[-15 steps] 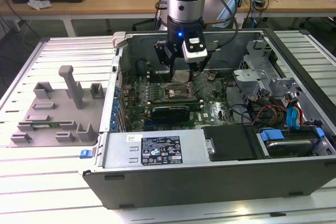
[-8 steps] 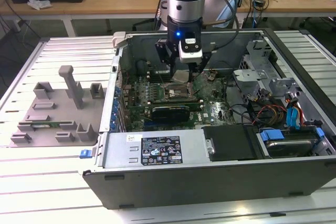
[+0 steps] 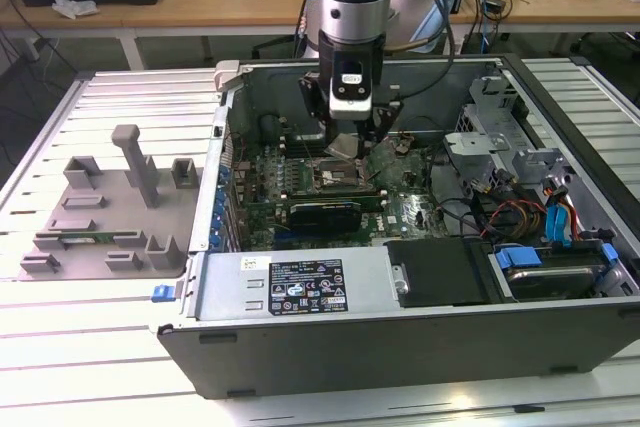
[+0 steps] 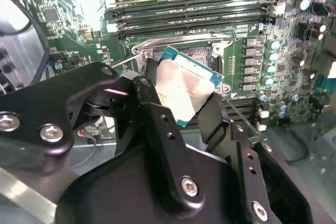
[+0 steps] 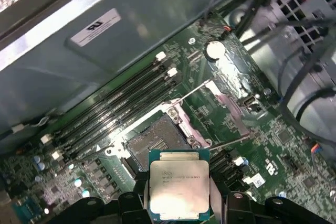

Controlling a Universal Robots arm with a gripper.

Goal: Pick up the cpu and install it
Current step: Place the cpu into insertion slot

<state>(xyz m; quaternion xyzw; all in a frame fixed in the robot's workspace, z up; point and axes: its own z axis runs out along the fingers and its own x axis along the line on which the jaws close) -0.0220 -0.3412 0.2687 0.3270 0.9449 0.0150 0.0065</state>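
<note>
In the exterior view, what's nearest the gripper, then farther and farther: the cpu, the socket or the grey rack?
1. cpu, held in the gripper.
2. socket, just beneath it.
3. grey rack, far on the exterior view's left.

You see the cpu (image 5: 178, 184), silvery-grey on top with a teal rim, over the green motherboard (image 5: 283, 150), in the matte black gripper (image 4: 181, 92). Black memory slots (image 5: 121, 109) stripe the motherboard, and the computer case (image 3: 400, 347) around it is dull grey. Toward the exterior view's right of the motherboard run blue cables (image 3: 556, 222); toward its left, a grey fixture (image 3: 100, 217) on the pale ribbed table (image 3: 90, 367).
</note>
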